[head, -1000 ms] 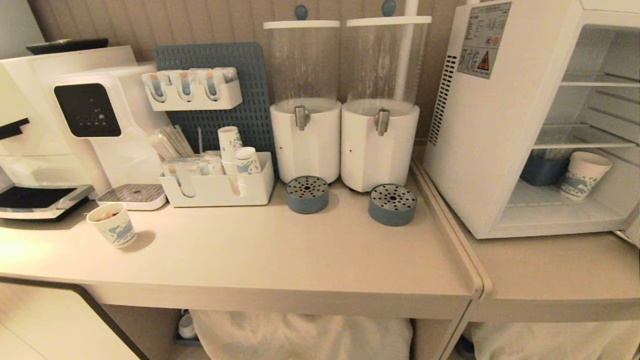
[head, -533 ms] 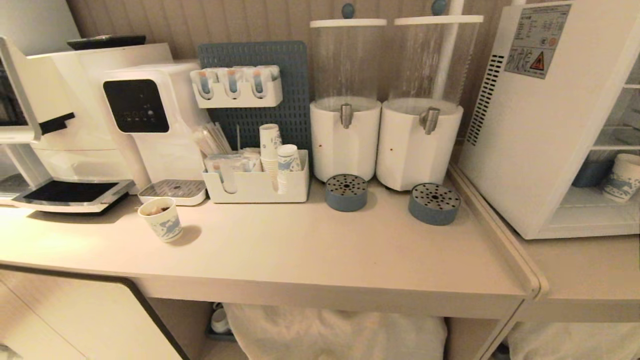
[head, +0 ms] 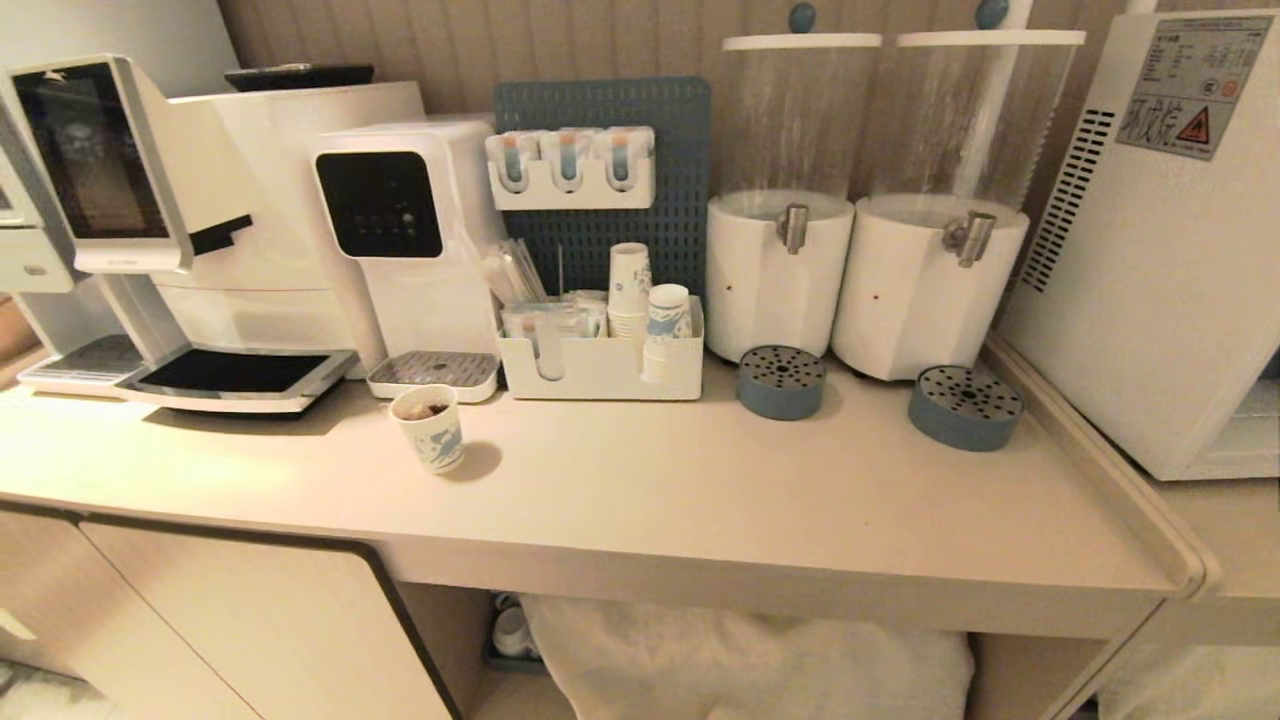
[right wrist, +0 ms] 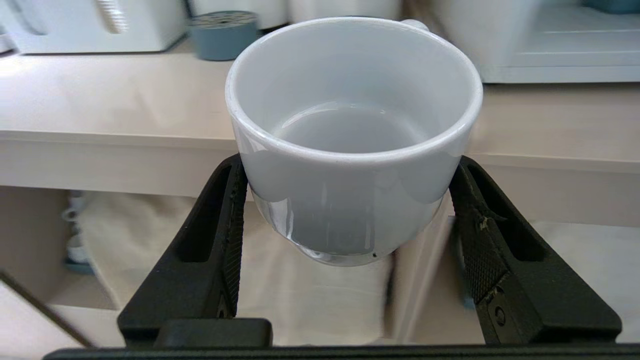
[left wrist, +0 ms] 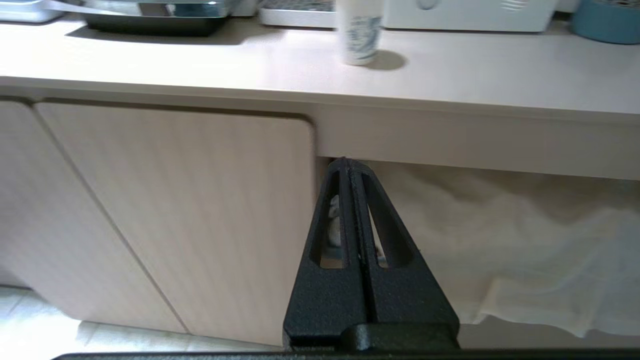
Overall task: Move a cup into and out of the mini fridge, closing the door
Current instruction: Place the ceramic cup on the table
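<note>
Pale bench (head: 700, 500) stretches across your head view, with neither arm showing there. Your right claw (right wrist: 345, 220) is clamped on the cup (right wrist: 352, 135), a finger against each side, and holds it upright in front of the bench edge and below bench height; its handle peeks out on the far side. Your left claw (left wrist: 356, 210) is clenched on nothing, pointing at the gap beside a cabinet door (left wrist: 165, 215) under the bench. Out on the bench you see a blue-patterned paper cup (head: 430, 428), an organiser tray (head: 600, 370), two drink dispensers (head: 780, 275) with round drip trays (head: 781, 381), and a coffee machine (head: 200, 230). At the far right stands the mini fridge (head: 1150, 290), only its vented side and a sliver of its interior in view.
</note>
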Tool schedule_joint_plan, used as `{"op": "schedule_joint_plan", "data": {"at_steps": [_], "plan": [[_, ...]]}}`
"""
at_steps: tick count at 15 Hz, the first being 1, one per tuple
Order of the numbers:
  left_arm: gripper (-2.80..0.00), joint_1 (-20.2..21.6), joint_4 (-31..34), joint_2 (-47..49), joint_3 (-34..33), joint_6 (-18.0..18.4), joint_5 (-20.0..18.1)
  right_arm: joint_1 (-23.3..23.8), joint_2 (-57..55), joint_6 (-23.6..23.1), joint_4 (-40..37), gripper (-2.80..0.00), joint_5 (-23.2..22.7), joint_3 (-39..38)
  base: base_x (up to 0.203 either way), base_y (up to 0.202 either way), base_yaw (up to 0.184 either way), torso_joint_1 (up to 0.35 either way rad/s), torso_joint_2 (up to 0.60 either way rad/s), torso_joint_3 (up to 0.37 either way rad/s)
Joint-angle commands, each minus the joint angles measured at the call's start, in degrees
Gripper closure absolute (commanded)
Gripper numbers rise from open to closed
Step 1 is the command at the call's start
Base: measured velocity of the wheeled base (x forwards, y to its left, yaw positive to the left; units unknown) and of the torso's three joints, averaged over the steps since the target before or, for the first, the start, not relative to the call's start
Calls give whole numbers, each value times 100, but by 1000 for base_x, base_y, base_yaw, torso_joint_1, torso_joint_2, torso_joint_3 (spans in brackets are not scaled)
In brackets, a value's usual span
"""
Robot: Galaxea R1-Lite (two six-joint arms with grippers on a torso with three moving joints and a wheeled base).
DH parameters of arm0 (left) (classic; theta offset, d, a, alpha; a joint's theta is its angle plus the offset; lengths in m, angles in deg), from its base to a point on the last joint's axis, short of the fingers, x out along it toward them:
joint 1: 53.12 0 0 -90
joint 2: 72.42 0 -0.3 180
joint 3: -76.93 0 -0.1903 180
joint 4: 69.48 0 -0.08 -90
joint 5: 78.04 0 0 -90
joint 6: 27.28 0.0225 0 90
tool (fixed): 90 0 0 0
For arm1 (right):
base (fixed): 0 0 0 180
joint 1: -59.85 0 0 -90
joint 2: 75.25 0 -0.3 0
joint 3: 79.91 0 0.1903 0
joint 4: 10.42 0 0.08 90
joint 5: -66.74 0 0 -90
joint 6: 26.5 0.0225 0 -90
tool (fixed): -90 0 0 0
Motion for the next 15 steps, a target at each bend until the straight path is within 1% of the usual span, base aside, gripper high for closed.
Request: {"op": "schedule_joint_plan", "data": {"at_steps": [1,6,8,9,10,11,12,13,14,15], "plan": [[0,2,0,-1,0,-2,-4,0,-10,-6,0,0,-3,-9,0,188,9,6,3,0],[0,2,0,-1,0,-2,5,8,-10,10,8,0,-3,-1,0,183,9,2,4,1],[0,2,-9,-1,0,-2,4,8,-1,64,36,0,32,8,0,84,8,2,1,2],[0,2,-9,-1,0,-2,3,8,-1,166,34,0,62,58,0,0,0,0,0,0],[0,2,-9,1,0,-2,-2,8,-3,386,-22,0,51,318,0,0,0,0,0,0],[0,2,-9,-1,0,-2,5,8,-5,632,-215,0,29,780,0,0,0,0,0,0],[0,2,-9,-1,0,-11,-4,8,-7,789,-611,0,-11,1375,0,0,0,0,0,0],[0,2,-10,-1,0,-2,-1,7,-53,899,-1099,0,-128,2040,0,0,0,0,0,0],[0,2,-9,-1,0,-2,0,7,-255,982,-1417,0,-225,2608,0,0,0,0,0,0],[0,2,-18,1,0,-9,5,6,-614,1035,-1537,0,-248,2946,0,0,0,0,0,0]]}}
